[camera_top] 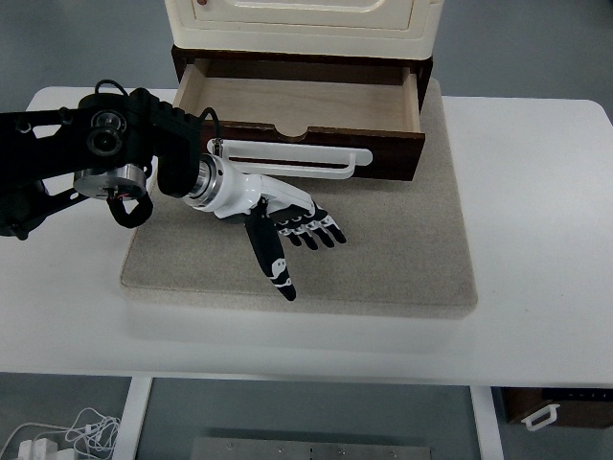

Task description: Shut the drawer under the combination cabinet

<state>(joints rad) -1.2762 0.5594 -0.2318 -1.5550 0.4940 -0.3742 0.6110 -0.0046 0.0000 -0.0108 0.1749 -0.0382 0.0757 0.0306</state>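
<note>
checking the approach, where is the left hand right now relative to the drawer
In the head view the left hand hovers left of centre over the grey mat, fingers spread, just in front of the open drawer and its white handle.

Drawer (297, 105) stands pulled out under the cream cabinet (302, 24), wooden interior bare, white handle (292, 158) across its dark front. Left hand (273, 216) hovers over the grey mat (383, 249), just in front of the handle (not touching), fingers (316, 230) spread, thumb angled toward the near edge. Mat lies on the white bench (536, 240).
</note>
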